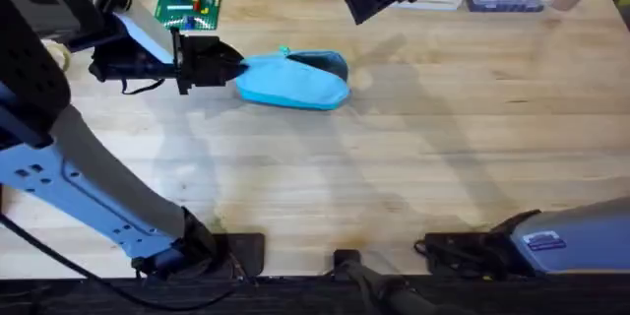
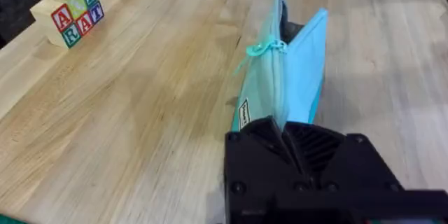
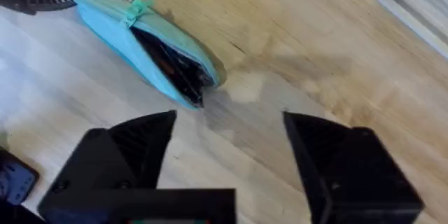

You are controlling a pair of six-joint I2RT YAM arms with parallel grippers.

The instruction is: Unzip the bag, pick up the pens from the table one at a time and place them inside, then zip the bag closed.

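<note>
Fabric, soft and light: the bag [image 1: 293, 81] lies on the tabletop [image 1: 413, 177], left end effector [image 1: 228, 67] clamped on its end; right end effector [image 3: 231, 147] hovers wide open, empty. Zipper pull [image 2: 269, 46] looks the spot to grip.

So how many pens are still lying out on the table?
0. No pen lies on the table. The blue bag is partly unzipped, and dark shapes show in its opening, so pens may be hidden inside; I can't count them.

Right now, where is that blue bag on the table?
In the overhead view the bag lies on the table, left of centre toward the far edge, its left end held by the left pincer.
</note>
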